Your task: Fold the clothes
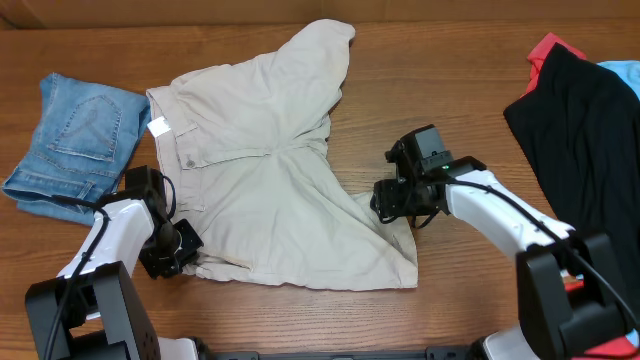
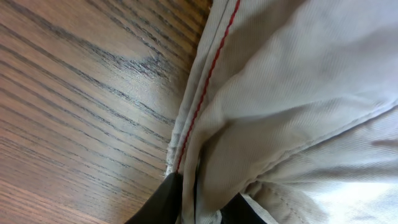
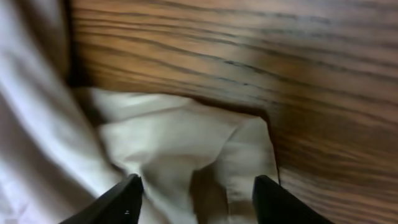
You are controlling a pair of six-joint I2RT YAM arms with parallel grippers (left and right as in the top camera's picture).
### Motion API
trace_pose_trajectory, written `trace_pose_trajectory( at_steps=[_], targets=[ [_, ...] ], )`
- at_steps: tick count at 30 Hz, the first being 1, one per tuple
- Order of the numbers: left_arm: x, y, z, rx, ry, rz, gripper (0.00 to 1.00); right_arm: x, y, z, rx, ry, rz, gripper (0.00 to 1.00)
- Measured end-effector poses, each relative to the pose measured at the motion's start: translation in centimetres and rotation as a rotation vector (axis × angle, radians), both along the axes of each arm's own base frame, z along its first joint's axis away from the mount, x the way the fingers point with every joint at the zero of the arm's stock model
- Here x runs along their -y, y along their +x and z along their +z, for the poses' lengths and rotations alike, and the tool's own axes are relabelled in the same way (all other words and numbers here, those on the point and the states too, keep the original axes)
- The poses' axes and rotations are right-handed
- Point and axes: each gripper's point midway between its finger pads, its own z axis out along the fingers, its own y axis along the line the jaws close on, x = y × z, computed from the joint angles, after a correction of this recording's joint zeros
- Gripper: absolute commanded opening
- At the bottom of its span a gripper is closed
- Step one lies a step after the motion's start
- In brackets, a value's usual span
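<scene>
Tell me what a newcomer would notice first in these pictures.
A large pair of pale beige khaki shorts lies rumpled across the middle of the wooden table. The left pincer pinches its near left hem, while the right pincer stands open astride a fold at its right edge. A folded light blue denim garment sits far left; a black cloth garment far right.

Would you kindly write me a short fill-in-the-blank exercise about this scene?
In the overhead view, the blue jeans lie to the ___ of the beige shorts.
The left wrist view shows a seam stitched in ___ thread.
The right gripper has its jaws ___ around a fold of the shorts.
Missing words: left; red; open.
</scene>
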Motion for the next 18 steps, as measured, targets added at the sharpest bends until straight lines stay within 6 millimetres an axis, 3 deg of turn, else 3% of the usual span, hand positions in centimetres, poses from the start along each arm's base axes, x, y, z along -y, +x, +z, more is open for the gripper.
trace_pose_trajectory(
  at_steps=[2, 4, 5, 12, 14, 18],
  targets=[
    [0.0, 0.0, 0.0, 0.0, 0.0, 0.0, 0.23, 0.0, -0.1, -0.8, -0.019, -0.005, -0.001, 0.43],
    [0.0, 0.0, 0.0, 0.0, 0.0, 0.0, 0.23, 0.0, -0.3, -1.4, -0.037, -0.008, 0.003, 0.12],
    [0.0, 0.0, 0.0, 0.0, 0.0, 0.0, 0.23, 0.0, -0.4, -1.6, -0.043, -0.006, -0.001, 0.04],
    [0.0, 0.0, 0.0, 0.0, 0.001, 0.0, 0.19, 1.1, -0.5, -1.3, -0.082, -0.013, -0.035, 0.04],
    [-0.1, 0.0, 0.0, 0.001, 0.005, -0.001, 0.18, 2.6, 0.2, -0.6, -0.1, -0.037, -0.099, 0.04],
    [-0.6, 0.1, 0.0, 0.002, 0.031, -0.004, 0.18, 8.0, 3.1, 2.5, -0.075, -0.108, -0.301, 0.04]
  ],
)
